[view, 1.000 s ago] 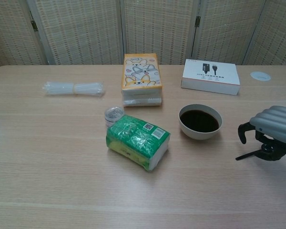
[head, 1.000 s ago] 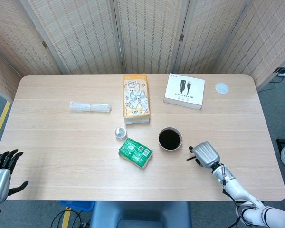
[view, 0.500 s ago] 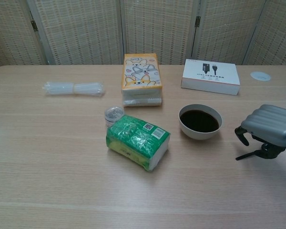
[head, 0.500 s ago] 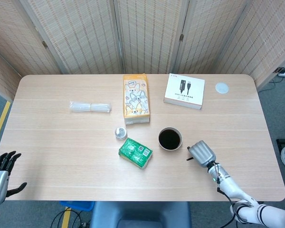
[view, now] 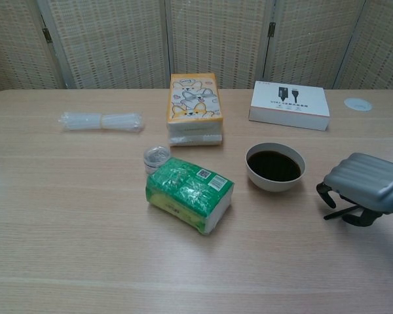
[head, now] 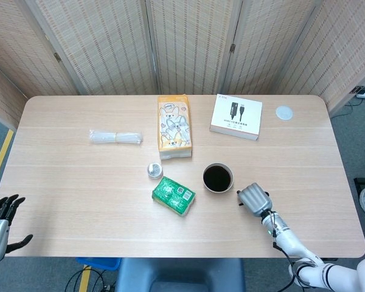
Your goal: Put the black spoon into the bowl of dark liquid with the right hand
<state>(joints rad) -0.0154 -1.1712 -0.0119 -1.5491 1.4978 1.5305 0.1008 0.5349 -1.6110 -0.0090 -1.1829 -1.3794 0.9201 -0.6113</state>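
The black spoon (view: 335,212) looked thin, stiff and very light, a slim dark rod poking out leftward from under the right robot hand (view: 367,186); only that short end showed, so its bowl end could not be made out. Such a thing would likely be slippery and apt to twist in a loose pinch, so a hold on the handle, away from the scooping end, seemed the sensible place. It lay low over the surface (view: 85,229), just to the right of the bowl of dark liquid (view: 275,166) and not yet over the rim. The right robot hand was curled over it, knuckles up, fingers folded beneath and apparently still closing around the spoon, though the contact itself was hidden. The bowl was pale, round and nearly full, so a gentle lowering would likely be needed to avoid a splash. The left robot hand (head: 1,218) hung far to the bowl's left, off the surface edge, released with fingers spread.
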